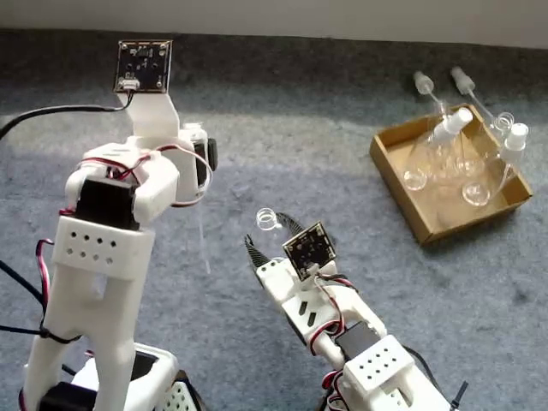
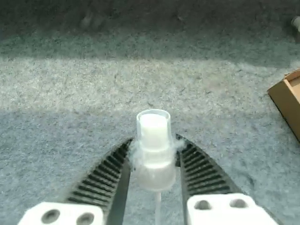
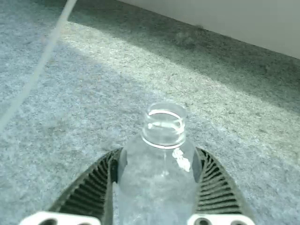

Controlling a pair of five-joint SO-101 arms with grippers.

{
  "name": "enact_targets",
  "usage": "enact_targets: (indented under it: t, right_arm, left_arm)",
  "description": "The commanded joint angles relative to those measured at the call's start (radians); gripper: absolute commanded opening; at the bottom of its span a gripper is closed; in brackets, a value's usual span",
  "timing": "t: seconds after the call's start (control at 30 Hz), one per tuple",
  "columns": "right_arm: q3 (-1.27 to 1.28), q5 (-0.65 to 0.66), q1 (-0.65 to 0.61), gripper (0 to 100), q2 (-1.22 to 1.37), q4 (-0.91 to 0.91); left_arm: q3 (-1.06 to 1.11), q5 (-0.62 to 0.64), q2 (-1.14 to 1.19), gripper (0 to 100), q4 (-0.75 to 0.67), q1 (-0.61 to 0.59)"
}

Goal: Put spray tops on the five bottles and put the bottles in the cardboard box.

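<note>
On grey carpet (image 1: 257, 128) by a pale wall (image 3: 234, 18), left fingers (image 2: 101, 176) tight around spray top (image 2: 153, 145), right fingers (image 3: 91, 187) around bottle (image 3: 161, 154)

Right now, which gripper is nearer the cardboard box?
Right. The right gripper, shut on the bottle, sits mid-table; the left gripper, holding a spray top, is farther from the cardboard box.

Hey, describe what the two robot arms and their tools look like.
The left arm and right arm are white plastic shells with black motors, perforated panels and looping red and black wires. A black circuit-board camera tops each wrist. The left tool and right tool have black ridged fingers on white bases.
</note>
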Motion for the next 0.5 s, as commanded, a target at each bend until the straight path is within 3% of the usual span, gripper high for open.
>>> enact_targets:
  t: [0.0, 0.3, 0.47]
  right_arm:
    - [0.004, -0.009, -0.007, 9.5, -0.019, -0.025]
    - [0.004, -0.009, -0.007, 9.5, -0.019, -0.025]
    - [0.004, -0.009, -0.007, 9.5, -0.019, -0.025]
  left_arm:
    - [-0.038, 0.052, -0.088, 4, -0.002, 0.076]
    - [-0.018, 0.135, -0.271, 4, -0.169, 0.147]
    - [0.136, 0.150, -0.321, 4, -0.411, 0.147]
